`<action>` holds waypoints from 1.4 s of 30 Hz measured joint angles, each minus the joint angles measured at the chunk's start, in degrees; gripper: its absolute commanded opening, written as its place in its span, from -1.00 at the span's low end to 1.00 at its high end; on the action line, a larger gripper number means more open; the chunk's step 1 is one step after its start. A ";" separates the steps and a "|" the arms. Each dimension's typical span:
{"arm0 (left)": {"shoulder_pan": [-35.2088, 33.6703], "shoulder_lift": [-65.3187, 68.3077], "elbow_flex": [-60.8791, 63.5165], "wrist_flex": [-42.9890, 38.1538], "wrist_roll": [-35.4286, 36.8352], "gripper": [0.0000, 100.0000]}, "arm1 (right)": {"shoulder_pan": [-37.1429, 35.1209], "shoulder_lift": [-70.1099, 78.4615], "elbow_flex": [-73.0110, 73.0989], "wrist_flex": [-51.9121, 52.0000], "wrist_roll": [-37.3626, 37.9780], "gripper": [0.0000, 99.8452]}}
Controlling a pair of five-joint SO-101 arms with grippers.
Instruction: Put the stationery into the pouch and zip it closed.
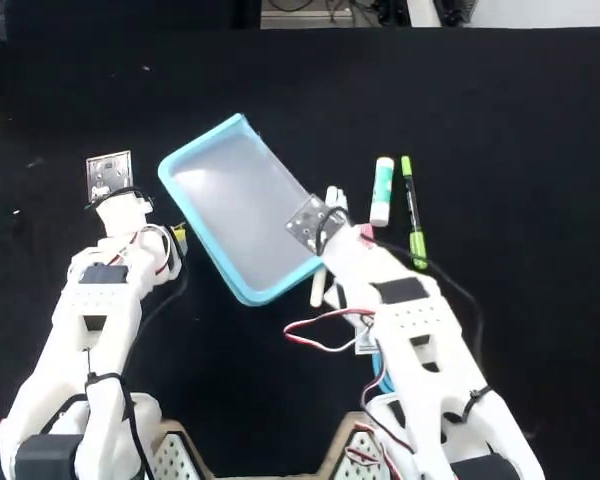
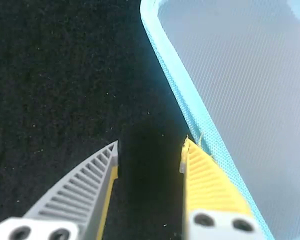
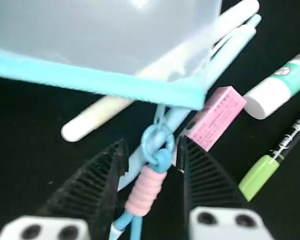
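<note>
A translucent pouch (image 1: pixel 242 205) with cyan trim lies flat in the middle of the black table. My right gripper (image 3: pixel 150 145) is open at the pouch's near corner. The cyan zipper ring (image 3: pixel 157 142) and its pink beaded pull (image 3: pixel 142 187) hang between the black fingers. A cream pen (image 3: pixel 105 112) and a light blue pen (image 3: pixel 230 47) lie partly beneath that corner. Beside them are a pink eraser (image 3: pixel 215 117), a glue stick (image 1: pixel 382 190) and a green marker (image 1: pixel 412 210). My left gripper (image 2: pixel 149 150) is open, its yellow finger (image 2: pixel 205 180) against the pouch's cyan edge (image 2: pixel 190 100).
Bare black cloth covers the table (image 1: pixel 480 100) all around. The right arm's red and white cables (image 1: pixel 325 335) loop over the cloth in front of the pouch. Both arm bases stand at the near edge.
</note>
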 measured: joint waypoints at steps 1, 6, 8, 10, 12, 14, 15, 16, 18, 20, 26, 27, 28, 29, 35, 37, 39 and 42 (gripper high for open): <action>0.00 0.00 0.00 0.00 0.00 -0.60 | 0.53 0.00 0.26 -0.70 0.26 -0.67; 0.00 0.00 0.00 0.00 0.00 -0.60 | 1.49 0.26 0.35 -3.96 2.81 -0.67; 0.00 0.00 0.00 0.00 0.00 -0.60 | 1.49 2.02 0.35 -4.31 3.69 -0.67; 0.00 0.00 0.00 0.00 0.00 -0.60 | 1.49 5.10 0.18 -4.40 3.96 -0.67; 0.00 0.00 0.00 0.00 0.00 -0.60 | 2.20 7.65 -0.97 -4.48 4.04 -0.67; 0.00 0.00 0.00 0.00 0.00 -0.60 | 2.81 10.20 -3.25 -4.48 4.04 -0.67; 0.00 0.00 0.00 0.00 0.00 -0.60 | 2.99 11.08 -4.04 -4.48 4.04 -0.67; 0.00 0.00 0.00 0.00 0.00 -0.60 | 3.16 11.96 -4.57 -4.48 4.04 -0.67; 0.00 0.00 0.00 0.00 0.00 -0.60 | 3.16 13.36 -5.45 -4.57 4.04 -0.72; 0.00 0.00 0.00 0.00 0.00 -0.60 | 3.16 13.98 -6.15 -4.57 4.13 -0.88; 0.00 0.00 0.00 0.00 0.00 -0.60 | 3.52 15.03 -7.30 -4.66 4.31 -0.98; 0.00 0.00 0.00 0.00 0.00 -0.60 | 3.69 15.03 -7.65 -4.31 4.31 -0.98; 0.00 0.00 0.00 0.00 0.00 -0.60 | 3.87 15.03 -8.18 -3.34 4.31 -0.98; 0.00 0.00 0.00 0.00 0.00 -0.60 | 4.04 15.03 -8.97 -2.11 4.31 -0.98; 0.00 0.00 0.00 0.00 0.00 -0.60 | 4.40 15.12 -14.95 6.24 4.31 -0.98; 0.00 0.00 0.00 0.00 0.00 -0.60 | 4.40 15.12 -16.97 8.35 4.31 -0.98; 0.00 0.00 0.00 0.00 0.00 -0.60 | 4.40 15.12 -19.08 10.73 4.31 -0.98; 0.00 0.00 0.00 0.00 0.00 -0.60 | 4.40 13.45 -21.45 14.51 3.16 -0.98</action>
